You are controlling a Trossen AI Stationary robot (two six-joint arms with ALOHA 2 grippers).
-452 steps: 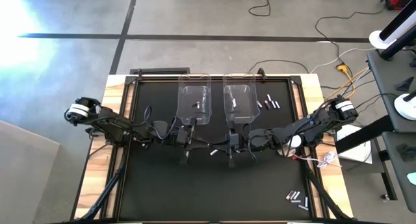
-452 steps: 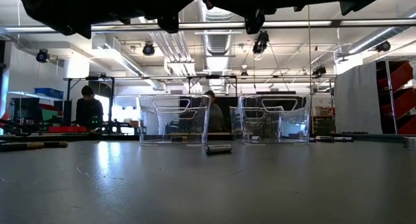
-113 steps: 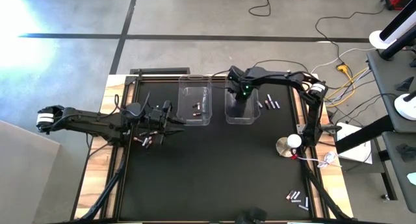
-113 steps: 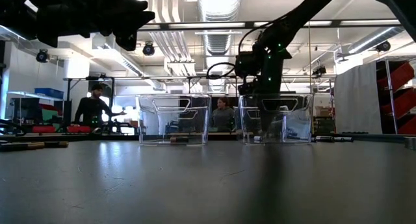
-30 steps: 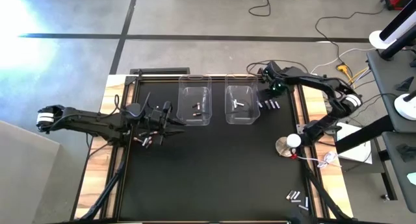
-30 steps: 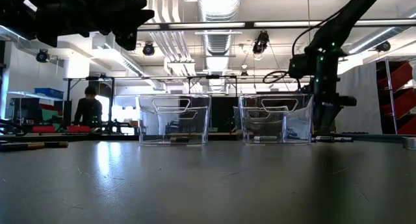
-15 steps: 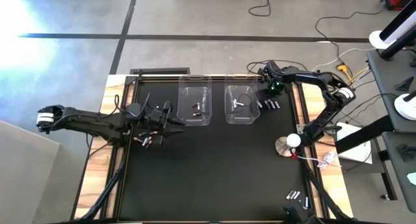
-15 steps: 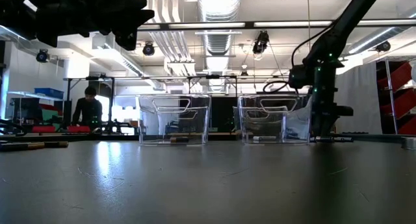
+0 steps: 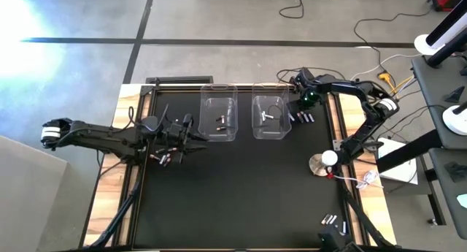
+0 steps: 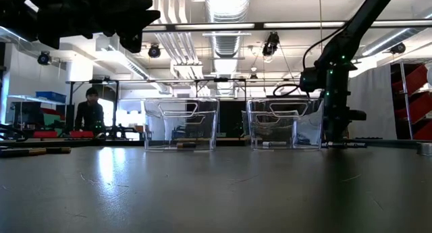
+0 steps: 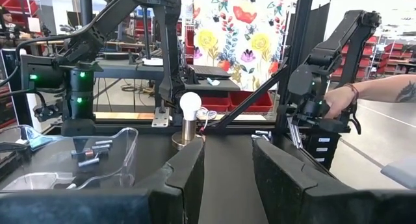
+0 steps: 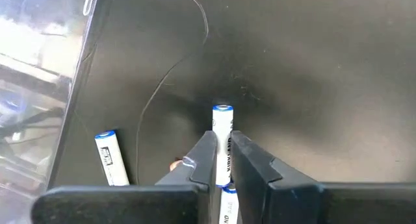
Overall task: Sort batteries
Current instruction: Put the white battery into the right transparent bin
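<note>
A white battery [image 12: 223, 141] with a blue cap lies flat on the dark surface, pinched between the right hand's [image 12: 221, 160] fingers. Another white battery [image 12: 109, 157] lies just beside it. A few more batteries [image 9: 303, 117] lie loose there. Others rest inside two clear bins [image 9: 219, 120], some sit near the left edge [image 9: 162, 157], and a cluster [image 9: 333, 223] lies at the near right corner.

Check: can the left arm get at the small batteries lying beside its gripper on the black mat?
Probably yes. The left gripper hangs open right by the small batteries on the black mat, with nothing between them; the clear bins stand off to one side.
</note>
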